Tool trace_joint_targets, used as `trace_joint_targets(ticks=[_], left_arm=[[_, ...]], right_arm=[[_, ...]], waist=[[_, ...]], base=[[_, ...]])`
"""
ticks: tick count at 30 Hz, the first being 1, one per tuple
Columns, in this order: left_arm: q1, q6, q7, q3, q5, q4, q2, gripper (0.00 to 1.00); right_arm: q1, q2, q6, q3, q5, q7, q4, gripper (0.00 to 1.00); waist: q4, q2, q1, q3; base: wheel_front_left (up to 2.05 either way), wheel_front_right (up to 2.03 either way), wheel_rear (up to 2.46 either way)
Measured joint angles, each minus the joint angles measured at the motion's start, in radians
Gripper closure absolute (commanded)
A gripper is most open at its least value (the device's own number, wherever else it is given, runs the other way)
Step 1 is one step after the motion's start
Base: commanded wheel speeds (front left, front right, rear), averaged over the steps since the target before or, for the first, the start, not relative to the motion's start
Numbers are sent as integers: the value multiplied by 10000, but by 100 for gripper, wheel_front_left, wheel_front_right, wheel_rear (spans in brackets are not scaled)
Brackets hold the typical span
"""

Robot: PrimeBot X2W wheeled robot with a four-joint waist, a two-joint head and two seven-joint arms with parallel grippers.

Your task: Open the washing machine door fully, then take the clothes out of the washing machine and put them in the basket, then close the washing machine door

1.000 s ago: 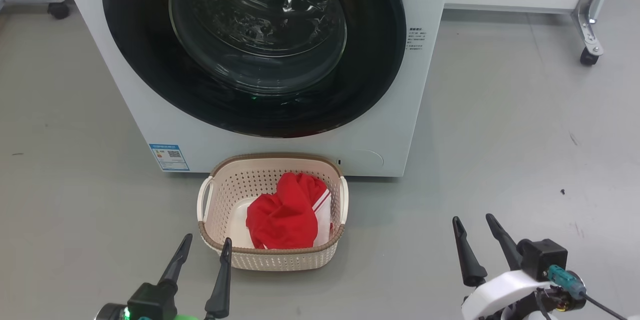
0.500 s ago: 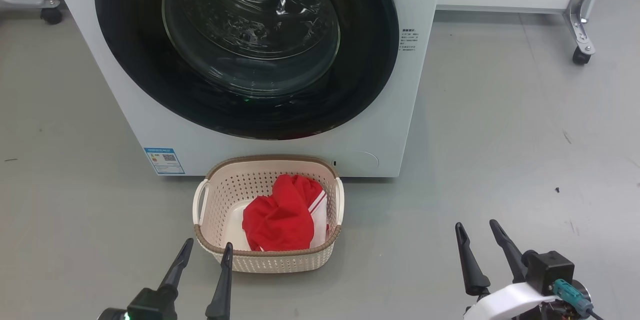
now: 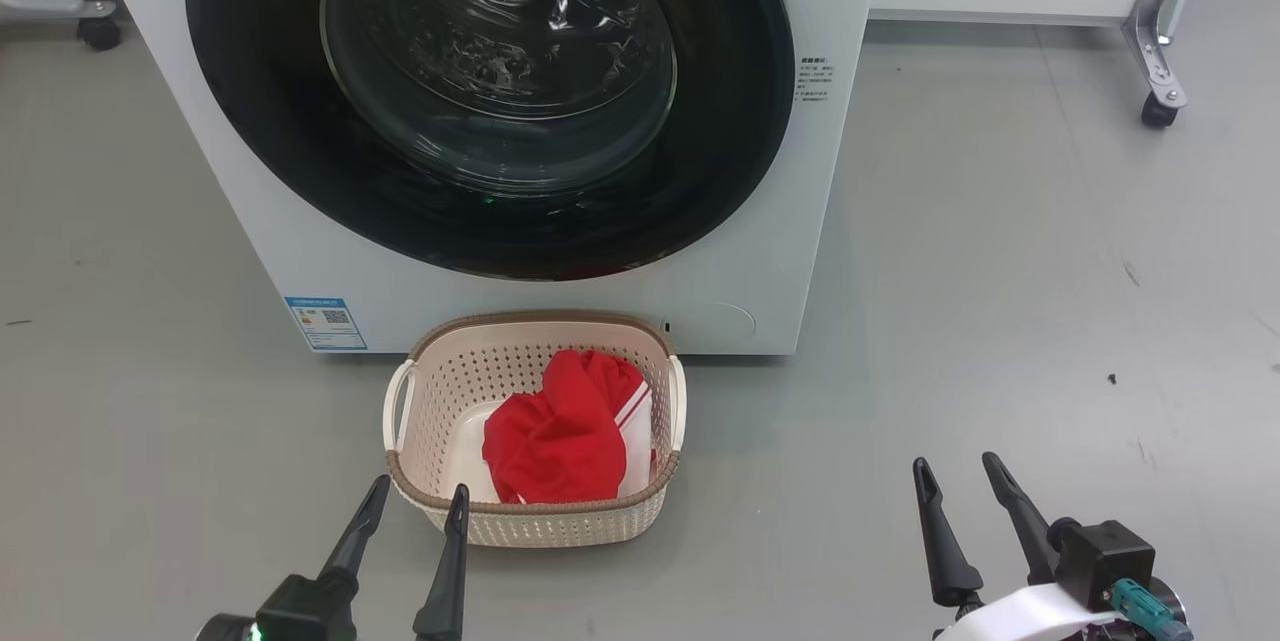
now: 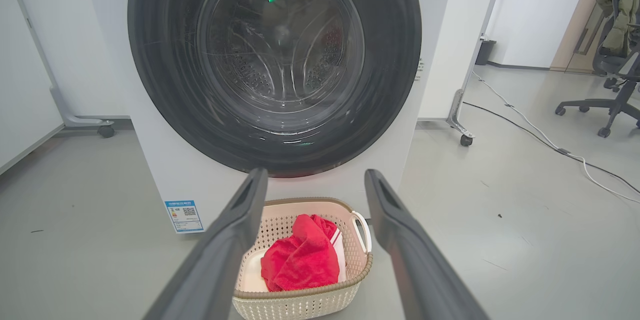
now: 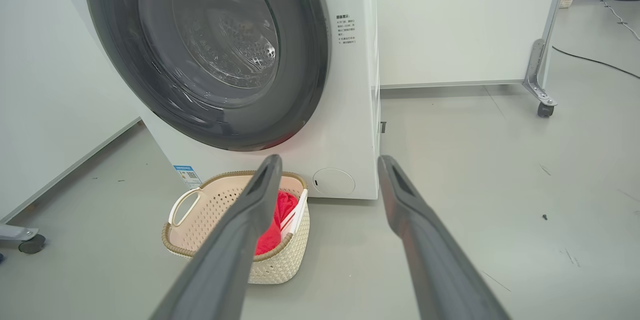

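1. Change: over the last second the whole head view has slid slightly. I put that down to camera motion, not to any object moving. Both end effectors now sit a little lower in that view, and their finger spread is unchanged.
2. Left end effector (image 3: 420, 487): the two long dark fingers are spread wide and hold nothing. Right end effector (image 3: 954, 463): same condition.
3. The bright red fabric clothes with white trim (image 3: 555, 441) lie inside the small cream perforated plastic basket with a brown rim (image 3: 530, 319). The basket is just ahead of the left end effector and well to the left of the right one.
4. The large round door with a glossy black rim and glass bowl (image 3: 490, 71) lies flush against the big white front-loading washing machine (image 3: 300, 251), ahead of and above both end effectors.
5. Meaning: I judge that not all three steps are done, so further contact is called for.
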State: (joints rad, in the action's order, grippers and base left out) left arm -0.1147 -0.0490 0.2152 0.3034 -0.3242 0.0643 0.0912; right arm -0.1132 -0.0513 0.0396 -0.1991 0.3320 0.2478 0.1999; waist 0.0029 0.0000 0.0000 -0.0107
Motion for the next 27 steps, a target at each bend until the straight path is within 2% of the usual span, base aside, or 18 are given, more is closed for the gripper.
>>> trace_joint_targets(ticks=[23,24,27], left_arm=[[-23,-86,-188,-2,2,-134,25,0],[-23,-86,-203,0,2,-138,25,100],[-51,-81,-207,44,2,159,-50,100]], right_arm=[[-237,23,-157,-8,0,0,-385,0],[-238,23,-159,-8,0,0,-397,100],[-275,63,-157,-23,2,-21,-136,100]], waist=[[-13,0,0,25],[-13,0,0,26],[-14,0,0,27]], base=[[0,0,0],[0,0,0],[0,0,0]])
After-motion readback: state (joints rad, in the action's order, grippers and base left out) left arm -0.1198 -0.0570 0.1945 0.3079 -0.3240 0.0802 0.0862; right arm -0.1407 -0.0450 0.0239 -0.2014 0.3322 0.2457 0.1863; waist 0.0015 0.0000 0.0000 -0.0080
